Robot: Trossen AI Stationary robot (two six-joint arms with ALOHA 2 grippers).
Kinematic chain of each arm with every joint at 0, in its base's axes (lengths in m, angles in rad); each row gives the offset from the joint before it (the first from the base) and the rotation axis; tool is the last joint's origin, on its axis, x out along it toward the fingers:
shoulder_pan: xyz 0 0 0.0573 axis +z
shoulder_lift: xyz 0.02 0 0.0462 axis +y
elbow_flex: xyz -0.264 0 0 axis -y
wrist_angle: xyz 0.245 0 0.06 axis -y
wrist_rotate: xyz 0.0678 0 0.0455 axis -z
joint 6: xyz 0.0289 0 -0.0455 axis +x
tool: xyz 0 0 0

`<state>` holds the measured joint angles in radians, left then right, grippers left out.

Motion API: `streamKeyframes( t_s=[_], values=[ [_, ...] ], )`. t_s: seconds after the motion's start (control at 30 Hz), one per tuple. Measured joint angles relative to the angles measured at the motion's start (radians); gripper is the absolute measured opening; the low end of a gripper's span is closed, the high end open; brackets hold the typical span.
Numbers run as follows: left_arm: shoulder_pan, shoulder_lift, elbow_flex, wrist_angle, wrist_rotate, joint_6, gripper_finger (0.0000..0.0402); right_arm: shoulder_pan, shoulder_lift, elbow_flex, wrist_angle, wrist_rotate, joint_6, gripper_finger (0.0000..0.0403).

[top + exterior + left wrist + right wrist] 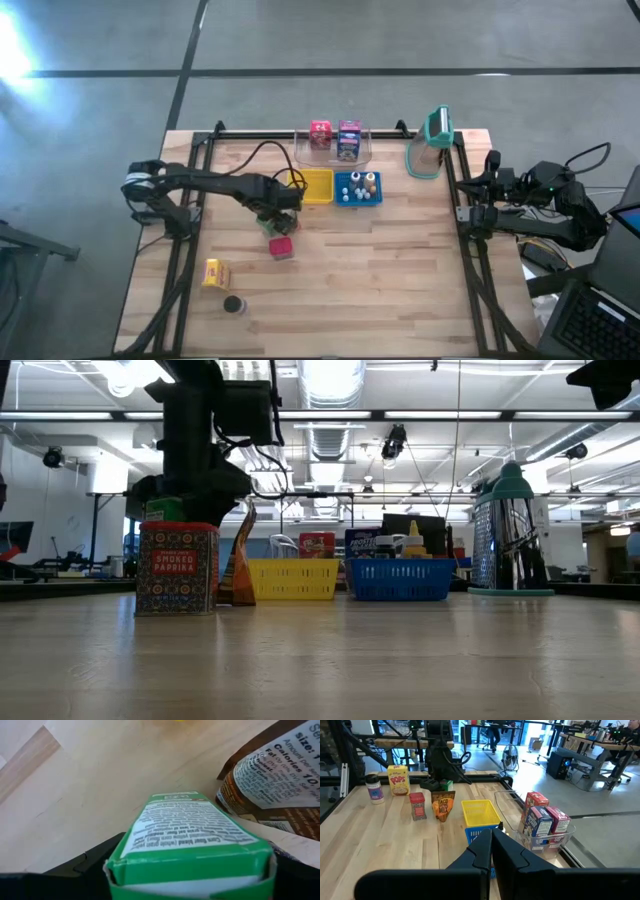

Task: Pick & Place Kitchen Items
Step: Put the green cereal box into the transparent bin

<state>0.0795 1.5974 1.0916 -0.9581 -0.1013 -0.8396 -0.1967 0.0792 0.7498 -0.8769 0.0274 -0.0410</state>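
1. We see the left pincer (277,213) around a green carton (192,832), which sits between its fingers at full spread, on the counter (400,280).
2. The carton stands near the yellow basket (318,186), beside a brown taco-mix pouch (443,805) and a red paprika tin (177,568).
3. To finish well, we judge the arm should lift the carton clear of the pouch, centre it over the chosen basket, then lower before letting go.
4. The right pincer (491,851) rests clenched and empty at the counter's right edge.
5. A yellow box (216,273) and a dark jar (234,305) wait close together.
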Motion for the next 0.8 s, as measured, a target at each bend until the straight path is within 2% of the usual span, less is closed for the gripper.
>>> streamKeyframes(
  t_s=[0.47, 0.8],
  values=[
    [0.0, 0.0, -0.033, 0.001, 0.01, -0.01, 0.0252, 0.0, 0.0, 0.0, 0.0, 0.0, 0.0, 0.0008],
    [0.001, -0.021, -0.031, -0.008, 0.023, 0.032, 0.0232, 0.0, 0.0, 0.0, 0.0, 0.0, 0.0, 0.0008]
  ],
)
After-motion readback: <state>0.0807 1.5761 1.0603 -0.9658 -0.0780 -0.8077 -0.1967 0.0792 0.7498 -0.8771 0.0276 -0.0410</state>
